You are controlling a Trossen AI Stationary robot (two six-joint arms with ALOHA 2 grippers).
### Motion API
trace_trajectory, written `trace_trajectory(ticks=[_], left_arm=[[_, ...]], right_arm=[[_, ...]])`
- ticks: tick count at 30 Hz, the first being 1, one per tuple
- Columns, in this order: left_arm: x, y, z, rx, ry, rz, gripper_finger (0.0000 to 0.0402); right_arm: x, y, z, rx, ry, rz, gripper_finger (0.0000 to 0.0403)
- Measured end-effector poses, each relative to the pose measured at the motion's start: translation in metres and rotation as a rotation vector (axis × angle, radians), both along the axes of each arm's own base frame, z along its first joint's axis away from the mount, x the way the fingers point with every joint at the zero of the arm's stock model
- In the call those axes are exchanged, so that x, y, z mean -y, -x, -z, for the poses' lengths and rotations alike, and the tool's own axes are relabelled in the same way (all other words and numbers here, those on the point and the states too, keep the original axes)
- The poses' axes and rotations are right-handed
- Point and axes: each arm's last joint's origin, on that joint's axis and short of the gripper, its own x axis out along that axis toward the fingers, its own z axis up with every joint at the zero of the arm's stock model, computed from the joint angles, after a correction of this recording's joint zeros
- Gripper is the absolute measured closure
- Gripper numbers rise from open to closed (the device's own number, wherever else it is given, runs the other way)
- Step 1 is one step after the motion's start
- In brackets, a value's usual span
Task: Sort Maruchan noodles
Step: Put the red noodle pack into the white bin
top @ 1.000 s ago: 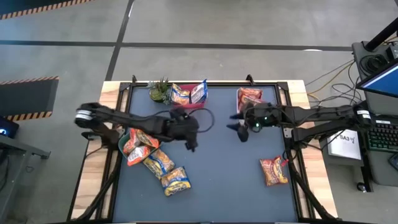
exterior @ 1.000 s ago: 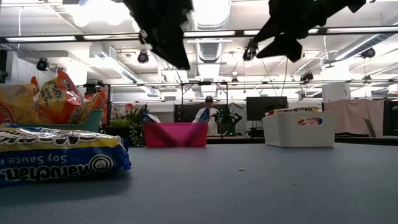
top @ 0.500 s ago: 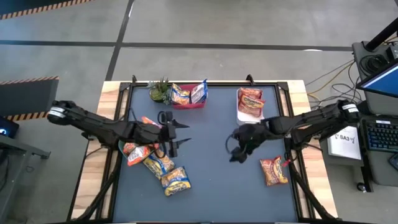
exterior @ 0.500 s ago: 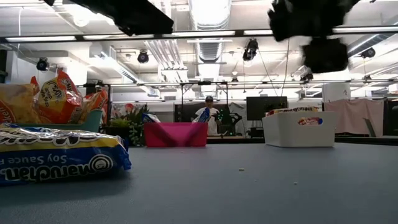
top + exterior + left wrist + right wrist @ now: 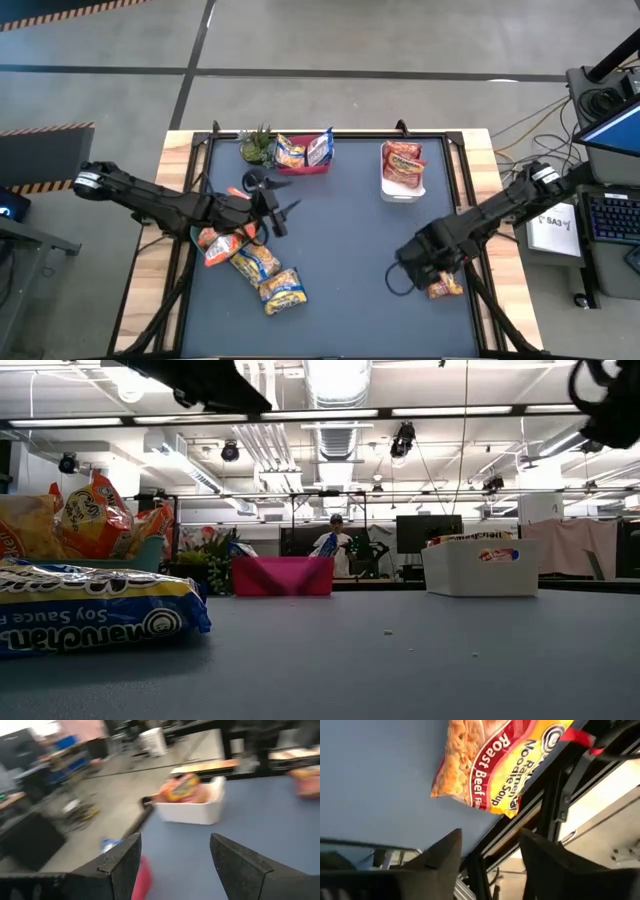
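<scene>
Maruchan noodles lie about the table. A red Roast Beef packet (image 5: 490,765) lies flat near the right edge (image 5: 447,287). Yellow-and-blue packets (image 5: 268,275) and orange ones (image 5: 222,243) are piled at the left, partly in a teal bin; one of them fills the near left of the low view (image 5: 90,615). My right gripper (image 5: 487,857) hovers open above the table just beside the red packet, pointing steeply down (image 5: 422,268). My left gripper (image 5: 175,865) is open and empty, held high and nearly level above the left pile (image 5: 283,198), facing the white bin (image 5: 192,802).
A pink bin (image 5: 305,153) with yellow-and-blue packets and a small green plant (image 5: 257,146) stand at the far edge. A white bin (image 5: 402,170) with red packets stands far right. The table frame (image 5: 555,805) runs close behind the red packet. A person (image 5: 330,542) stands far off.
My right gripper has swung from beside the white bin toward the table's near right, sunk, and tipped from about level to pointing steeply down by the red packet. My left gripper has drawn back toward the table's left edge and tipped up to nearly level. No packet has moved.
</scene>
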Motion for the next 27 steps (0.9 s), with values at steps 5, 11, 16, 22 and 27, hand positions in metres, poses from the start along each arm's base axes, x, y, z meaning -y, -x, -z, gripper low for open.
trace_trajectory(ticks=[5, 11, 16, 22, 27], left_arm=[[-0.001, 0.002, 0.006, -0.033, 0.012, -0.062, 0.0182], [-0.002, 0.003, 0.008, -0.053, 0.008, -0.066, 0.0182], [-0.002, 0.003, 0.007, -0.052, 0.008, -0.066, 0.0182], [-0.002, 0.003, 0.007, -0.051, 0.01, -0.067, 0.0182], [-0.002, 0.003, 0.007, -0.049, 0.012, -0.067, 0.0182]], right_arm=[[-0.013, 0.005, 0.017, -0.073, 0.068, 0.027, 0.0302], [-0.02, 0.003, 0.034, -0.127, 0.106, -0.018, 0.0388], [-0.025, -0.005, 0.053, -0.157, 0.113, -0.068, 0.039], [-0.032, -0.035, 0.06, 0.104, 0.21, -0.138, 0.039], [-0.02, -0.061, 0.027, 0.438, 0.554, -0.19, 0.0391]])
